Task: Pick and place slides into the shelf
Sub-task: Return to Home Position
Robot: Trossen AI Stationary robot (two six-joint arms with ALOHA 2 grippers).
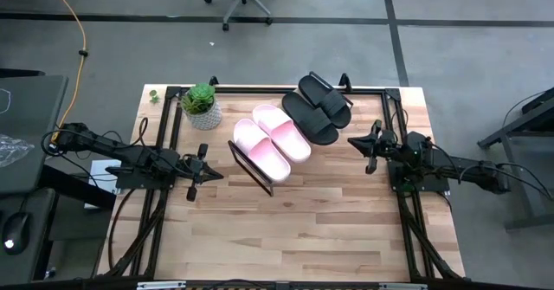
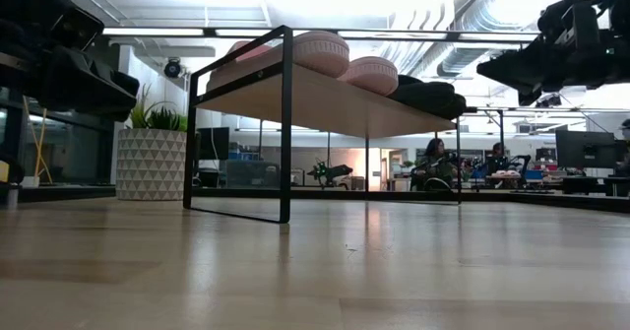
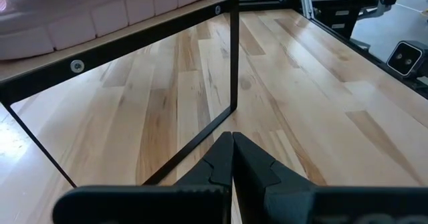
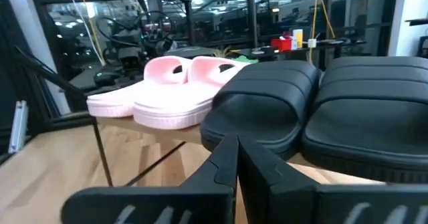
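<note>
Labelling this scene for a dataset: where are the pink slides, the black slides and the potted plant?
pink slides (image 1: 283, 133), high view, on one slide's strap.
black slides (image 1: 313, 117), high view, on one slide's strap.
potted plant (image 1: 200, 98), high view, on its green leaves.

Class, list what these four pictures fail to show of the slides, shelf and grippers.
- High view: the shelf board is hidden under the pink slides and black slides; only its frame shows.
- Low view: the board hides most of each slide.
- Left wrist view: the pink pair is cut off by the frame edge; black pair absent.
- Wrist views: left gripper and right gripper show only shut fingers, not their arms.
</note>
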